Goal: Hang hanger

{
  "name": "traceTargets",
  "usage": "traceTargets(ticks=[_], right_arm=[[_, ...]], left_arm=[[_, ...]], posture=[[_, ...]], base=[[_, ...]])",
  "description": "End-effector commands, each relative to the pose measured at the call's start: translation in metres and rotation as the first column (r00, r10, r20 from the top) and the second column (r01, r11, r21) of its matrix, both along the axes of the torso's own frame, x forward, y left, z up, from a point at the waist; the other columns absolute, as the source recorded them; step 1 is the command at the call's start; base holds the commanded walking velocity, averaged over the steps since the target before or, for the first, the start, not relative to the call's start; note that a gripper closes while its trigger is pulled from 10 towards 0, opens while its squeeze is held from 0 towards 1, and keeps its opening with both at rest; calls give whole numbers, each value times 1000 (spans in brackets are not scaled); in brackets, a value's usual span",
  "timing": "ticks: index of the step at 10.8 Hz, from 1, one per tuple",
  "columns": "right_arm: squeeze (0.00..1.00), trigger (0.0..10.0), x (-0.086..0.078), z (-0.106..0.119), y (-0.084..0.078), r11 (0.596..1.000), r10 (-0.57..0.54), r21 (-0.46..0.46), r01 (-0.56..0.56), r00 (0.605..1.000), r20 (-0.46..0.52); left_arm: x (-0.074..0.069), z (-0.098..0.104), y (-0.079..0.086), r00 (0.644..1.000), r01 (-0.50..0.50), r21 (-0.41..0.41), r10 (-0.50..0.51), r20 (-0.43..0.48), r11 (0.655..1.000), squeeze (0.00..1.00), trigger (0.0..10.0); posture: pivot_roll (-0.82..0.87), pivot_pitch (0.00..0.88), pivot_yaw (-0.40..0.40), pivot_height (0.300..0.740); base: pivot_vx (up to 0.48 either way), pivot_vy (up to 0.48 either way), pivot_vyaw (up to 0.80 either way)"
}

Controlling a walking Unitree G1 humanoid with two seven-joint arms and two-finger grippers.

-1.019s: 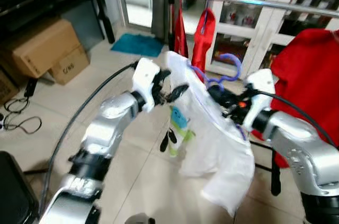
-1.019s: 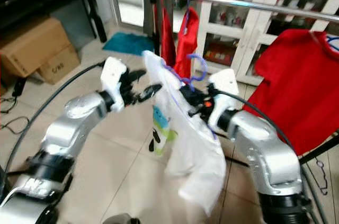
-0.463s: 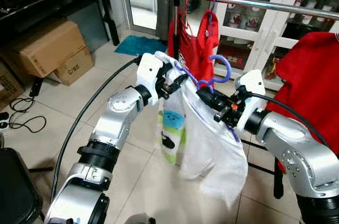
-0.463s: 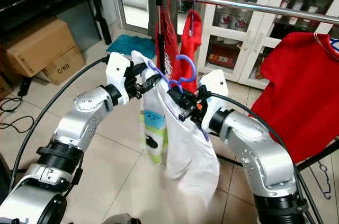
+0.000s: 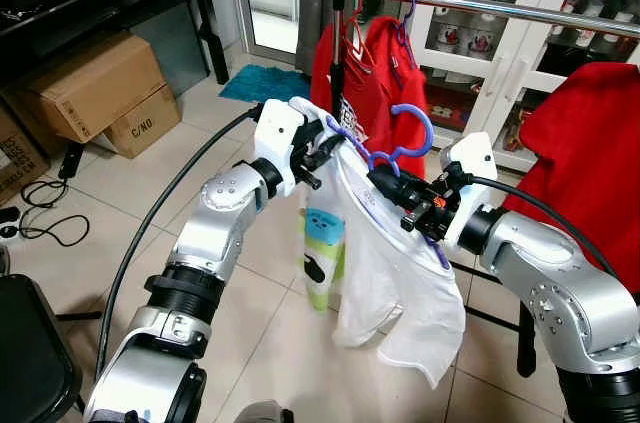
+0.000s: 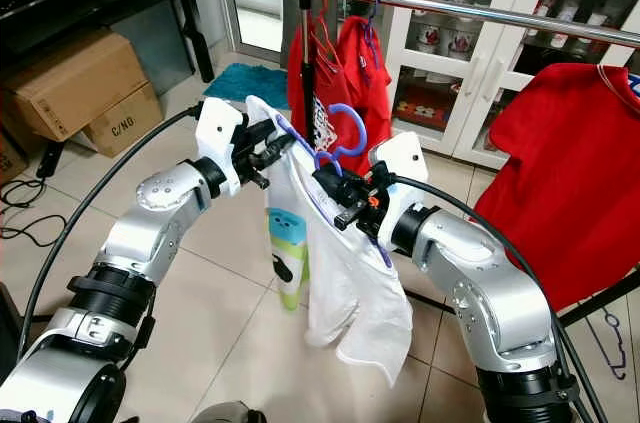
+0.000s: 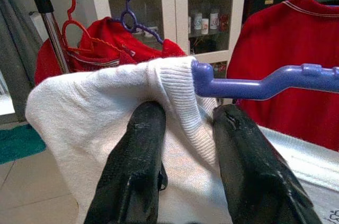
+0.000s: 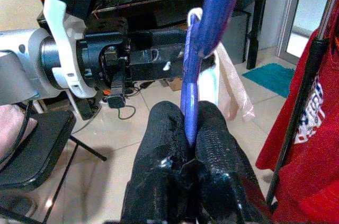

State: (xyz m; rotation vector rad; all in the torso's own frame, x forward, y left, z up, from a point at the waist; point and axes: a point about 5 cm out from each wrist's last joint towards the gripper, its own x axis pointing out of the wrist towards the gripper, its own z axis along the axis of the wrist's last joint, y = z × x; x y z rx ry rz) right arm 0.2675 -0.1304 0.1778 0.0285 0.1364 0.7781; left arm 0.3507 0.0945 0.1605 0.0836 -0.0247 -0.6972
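Hanger (image 5: 408, 133) and white shirt (image 5: 385, 258) sit between my two grippers, out in front of the rail (image 5: 500, 5) and lower than it. My right gripper (image 8: 189, 134) has its fingers (image 8: 164, 144) pressed together on the blue plastic of the hanger, with the bar running up between them; in the head views that gripper (image 5: 385, 183) sits just under the hanger's hook, which curls upward and is not on the rail. My left gripper (image 7: 183, 128) is open around the shirt's ribbed collar, one black finger on each side of the fold, with the hanger's blue arm poking out of the cloth right beside them. From the head camera the left gripper (image 5: 322, 148) is at the shirt's upper corner, close to the upright post of the rack.

Below both grippers the shirt hangs loose, its printed front showing a blue and green picture, and its hem is clear of the tiled floor (image 5: 150, 193). On the rail behind, a red shirt (image 5: 365, 53) hangs from its own hanger near the post, with a red wire hanger beside it. A second, larger red shirt (image 5: 585, 163) hangs further along to my right, apart from the white one. White glass-door cabinets (image 5: 480, 53) stand behind the rail, and cardboard boxes (image 5: 90, 88) sit on the floor to my left.
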Motion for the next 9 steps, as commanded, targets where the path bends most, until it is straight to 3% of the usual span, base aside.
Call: traceTargets(ticks=[1, 6, 9], right_arm=[[0, 0, -1, 10, 6, 999, 43, 19, -44, 998, 43], [0, 0, -1, 9, 5, 999, 29, 22, -30, 999, 42], [0, 0, 1, 6, -3, 1000, -5, -18, 6, 999, 35]], left_arm=[[0, 0, 1, 1000, -3, -2, 3, -4, 1000, 0, 0], [1, 1, 3, 1000, 2, -9, -2, -10, 1000, 0, 0], [-3, 11, 7, 999, 49, -54, -48, 19, 997, 0, 0]], posture=[[20, 0, 38, 740], [16, 0, 52, 740], [16, 0, 55, 740]], base=[[0, 0, 0], [0, 0, 0], [0, 0, 0]])
